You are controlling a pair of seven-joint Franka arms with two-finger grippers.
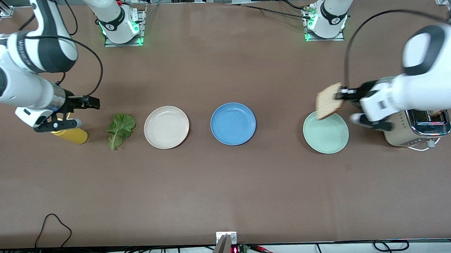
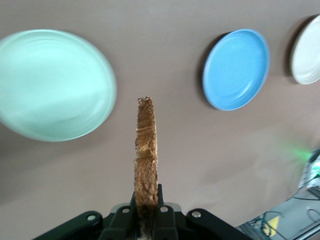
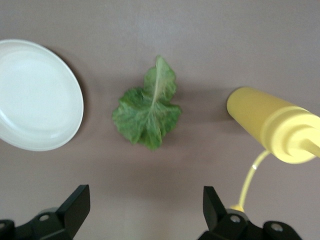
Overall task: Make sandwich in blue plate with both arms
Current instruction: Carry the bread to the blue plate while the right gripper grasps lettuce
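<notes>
left gripper (image 1: 340, 95): fingers clamped on 1 bread slice (image 1: 329, 101), held edge-on in the air over the mint-green plate (image 1: 326, 133)
right gripper (image 1: 78, 110): fingers apart, holding nothing, over the yellow bottle (image 1: 70, 135)
lettuce leaf (image 1: 120, 129): on table between bottle and cream plate (image 1: 166, 127)
blue plate (image 1: 233, 123): bare, between the cream and mint-green plates
toaster (image 1: 419, 127): beside mint-green plate, toward the left arm's end

Three plates are sitting on the bench (image 1: 228, 187): one cream-white plate (image 1: 166, 127), one blue plate (image 1: 233, 123) and one mint-green plate (image 1: 326, 132). Two bread slices are showing, one lettuce leaf (image 1: 120, 129), one yellow squeeze bottle (image 1: 70, 134) and one toaster (image 1: 419, 127). Two robot arms are working here.
</notes>
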